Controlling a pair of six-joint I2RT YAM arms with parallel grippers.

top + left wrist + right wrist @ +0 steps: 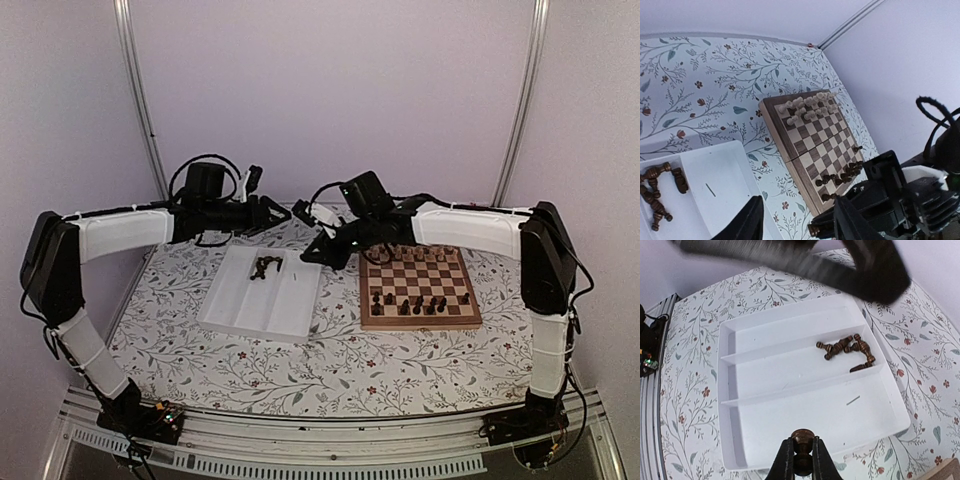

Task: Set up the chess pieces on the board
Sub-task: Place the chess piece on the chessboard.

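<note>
My right gripper (802,444) is pinched tight on one dark chess piece (802,436), over an outer compartment of the white tray (790,335). My left gripper (797,210) stands open, holding nothing. More dark pieces (847,347) lie in the tray's middle compartment. The board (420,323) sits beside the tray on the flowered tablecloth (300,370), with pale lilac walls (330,90) behind.

under right claw (800,460): bare white plastic tray (815,412) | ahead: dark wooden chess pieces (845,347) heaped | ahead, higher: black left arm (790,262)
</note>
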